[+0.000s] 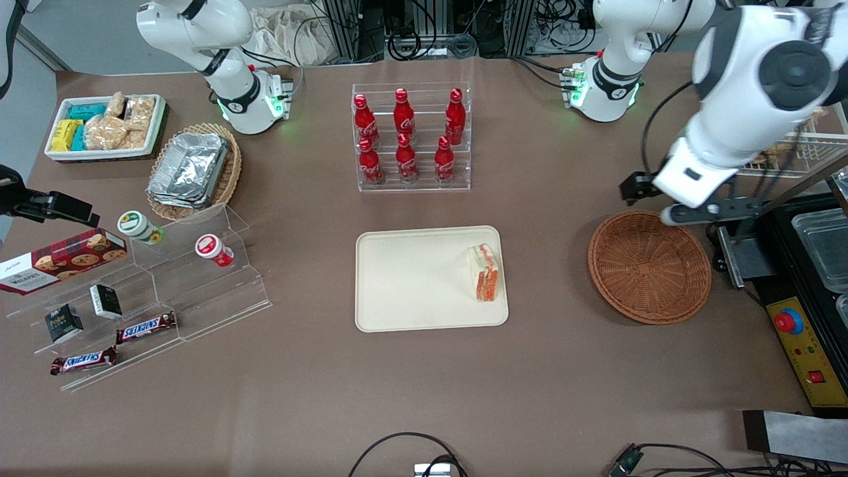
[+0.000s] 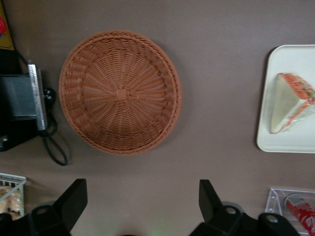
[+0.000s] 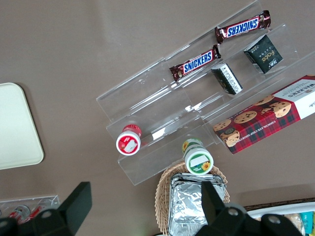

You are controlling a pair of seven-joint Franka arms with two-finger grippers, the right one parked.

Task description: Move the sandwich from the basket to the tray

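Observation:
The sandwich [image 1: 485,273], a white-bread wedge with red and pale filling, lies on the cream tray [image 1: 411,278], near the tray edge that faces the basket. It also shows in the left wrist view [image 2: 290,103], on the tray [image 2: 280,137]. The round reddish-brown wicker basket [image 1: 649,266] holds nothing; it also shows in the left wrist view [image 2: 119,92]. My left gripper [image 1: 637,188] hangs above the table just past the basket's rim, farther from the front camera than the basket. It is open and empty [image 2: 141,201], with the fingers wide apart over bare table.
A clear rack of red cola bottles [image 1: 411,136] stands farther from the front camera than the tray. A black machine with a red button [image 1: 788,322] and a wire rack basket [image 1: 805,149] stand beside the wicker basket. Snack shelves [image 1: 152,291] lie toward the parked arm's end.

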